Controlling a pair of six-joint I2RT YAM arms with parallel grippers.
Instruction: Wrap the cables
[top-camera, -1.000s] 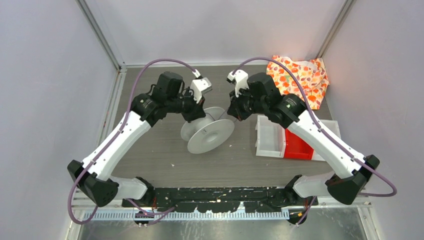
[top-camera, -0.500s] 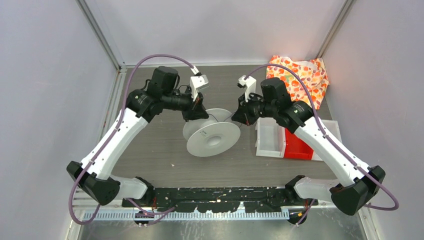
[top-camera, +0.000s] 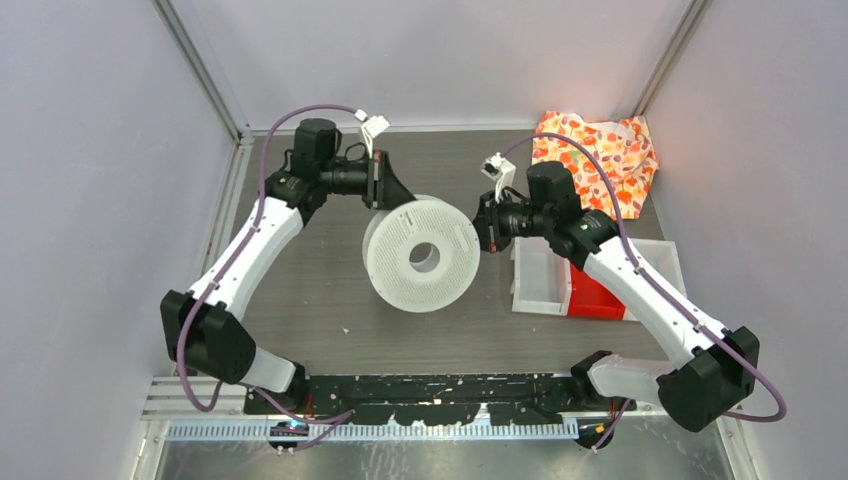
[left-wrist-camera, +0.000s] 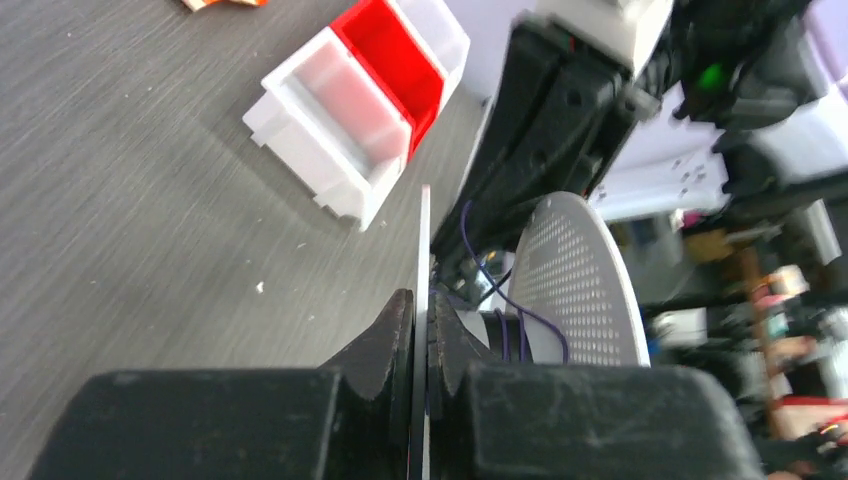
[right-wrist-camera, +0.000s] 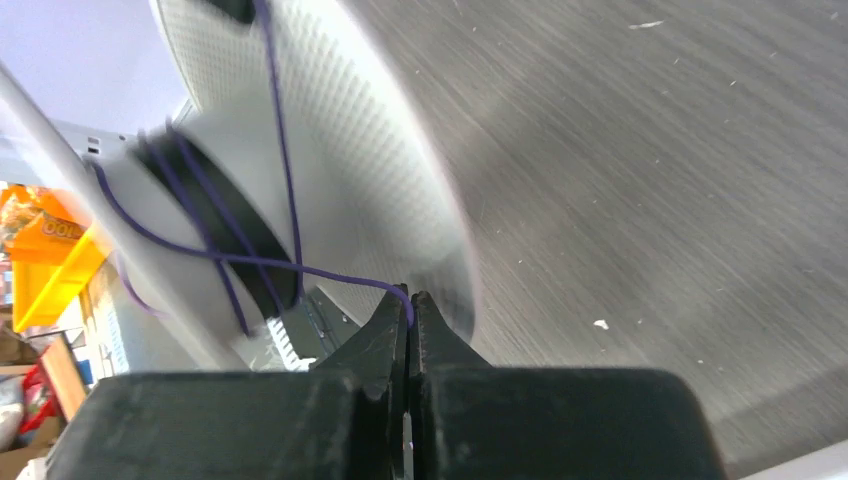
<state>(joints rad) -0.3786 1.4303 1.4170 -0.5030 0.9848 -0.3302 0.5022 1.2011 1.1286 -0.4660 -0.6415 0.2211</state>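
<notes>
A white perforated spool (top-camera: 420, 254) is held tilted above the table, one flat face toward the top camera. My left gripper (top-camera: 397, 200) is shut on the thin edge of one spool flange (left-wrist-camera: 422, 270). A very thin purple cable (right-wrist-camera: 220, 258) has a few turns round the dark spool core (right-wrist-camera: 215, 215) and runs to my right gripper (right-wrist-camera: 408, 298), which is shut on it at the spool's right rim (top-camera: 482, 232). The cable also shows in the left wrist view (left-wrist-camera: 520, 312), wound on the core between the flanges.
White and red bins (top-camera: 575, 285) stand right of the spool, also seen in the left wrist view (left-wrist-camera: 370, 95). An orange patterned cloth (top-camera: 600, 150) lies at the back right corner. Grey walls and metal frame posts enclose the table.
The spool has tipped up from a slant to face the camera. My left gripper moved back holding its rim; my right gripper shifted slightly right, still pinching the cable.
</notes>
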